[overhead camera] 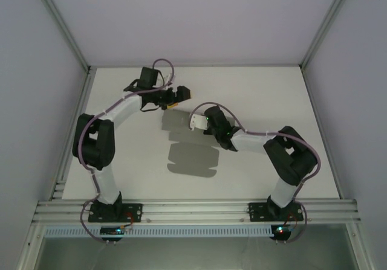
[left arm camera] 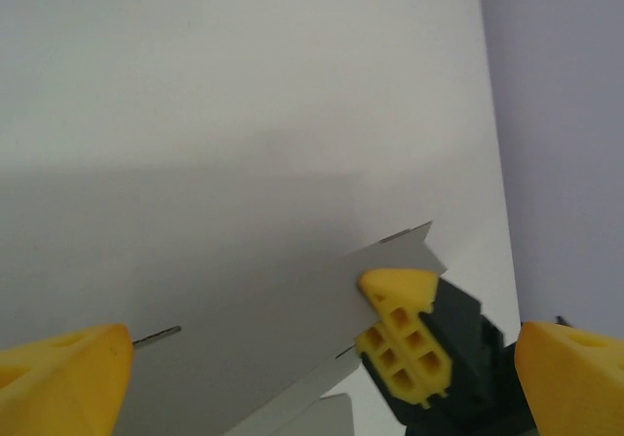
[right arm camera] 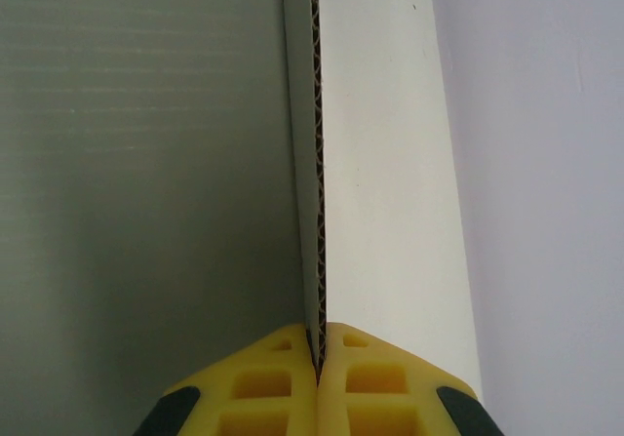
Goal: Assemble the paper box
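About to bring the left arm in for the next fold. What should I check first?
1. Right gripper shut on the grey corrugated card sheet at its edge: ok.
2. Left gripper open: ok.
3. Left fingers clear of the sheet: cannot tell.
4. Held flap lifted off the white table: ok.
5. Rest of sheet lying flat: ok.
6. Box walls formed: not ok, sheet mostly flat.

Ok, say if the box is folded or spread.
Mostly spread: box lies flat on the table, one flap pinched up by the right gripper.
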{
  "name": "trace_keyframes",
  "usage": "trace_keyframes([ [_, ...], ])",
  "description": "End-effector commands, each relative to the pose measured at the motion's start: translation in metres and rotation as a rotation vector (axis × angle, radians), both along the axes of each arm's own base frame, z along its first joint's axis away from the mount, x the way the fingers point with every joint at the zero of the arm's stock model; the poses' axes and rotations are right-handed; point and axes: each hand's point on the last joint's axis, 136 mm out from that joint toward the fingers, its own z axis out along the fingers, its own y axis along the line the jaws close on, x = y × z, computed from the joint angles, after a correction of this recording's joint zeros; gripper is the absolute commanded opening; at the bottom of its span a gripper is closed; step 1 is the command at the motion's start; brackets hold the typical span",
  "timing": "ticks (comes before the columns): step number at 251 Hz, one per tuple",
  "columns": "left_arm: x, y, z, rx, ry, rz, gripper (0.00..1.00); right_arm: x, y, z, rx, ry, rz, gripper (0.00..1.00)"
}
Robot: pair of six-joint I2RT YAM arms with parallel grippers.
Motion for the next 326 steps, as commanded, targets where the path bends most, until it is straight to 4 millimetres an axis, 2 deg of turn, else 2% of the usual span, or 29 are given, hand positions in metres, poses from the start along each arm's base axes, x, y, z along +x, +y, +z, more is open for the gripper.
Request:
trace_keyframes([
  [1,-0.012,-0.005,-0.003,0.014,0.024,-0.032,1.00,0.005,-0.001,0.013,0.062,0.012,-0.039,0.00],
  [39,-0.032,-0.013,-0.013,0.012,0.083,-0.064,1.00,0.013,-0.004,0.024,0.128,0.001,-0.090,0.00],
  [60,-0.036,-0.018,-0.019,-0.007,0.108,-0.057,1.00,0.015,-0.003,0.028,0.163,-0.001,-0.105,0.00],
  [106,-0.038,-0.046,-0.009,-0.192,0.133,-0.110,0.96,0.016,0.004,0.037,0.235,-0.015,-0.122,0.00],
  [146,-0.038,-0.066,0.016,-0.369,0.120,-0.171,0.82,0.008,0.015,0.029,0.245,0.007,-0.083,0.00],
  [173,-0.039,-0.073,0.026,-0.426,0.112,-0.189,0.68,0.005,0.020,0.024,0.242,0.004,-0.066,0.00],
  [195,-0.042,-0.078,0.027,-0.422,0.116,-0.203,0.66,0.003,0.025,0.022,0.232,-0.001,-0.049,0.00],
  [222,-0.038,-0.076,0.018,-0.383,0.117,-0.179,0.65,0.002,0.025,0.024,0.247,-0.001,-0.047,0.00],
  [234,-0.033,-0.077,0.016,-0.381,0.110,-0.156,0.61,-0.001,0.027,0.025,0.268,0.005,-0.030,0.00],
  [252,-0.028,-0.082,0.025,-0.431,0.086,-0.164,0.59,-0.009,0.032,0.025,0.297,0.026,0.013,0.00],
  [279,-0.027,-0.084,0.034,-0.463,0.072,-0.189,0.59,-0.008,0.029,0.029,0.314,0.022,-0.003,0.00],
  [302,-0.030,-0.072,0.029,-0.418,0.071,-0.176,0.65,-0.002,0.017,0.034,0.308,0.008,-0.041,0.00],
  [326,-0.036,-0.044,0.030,-0.343,0.028,-0.133,0.69,-0.002,-0.002,0.034,0.285,0.044,-0.064,0.00],
])
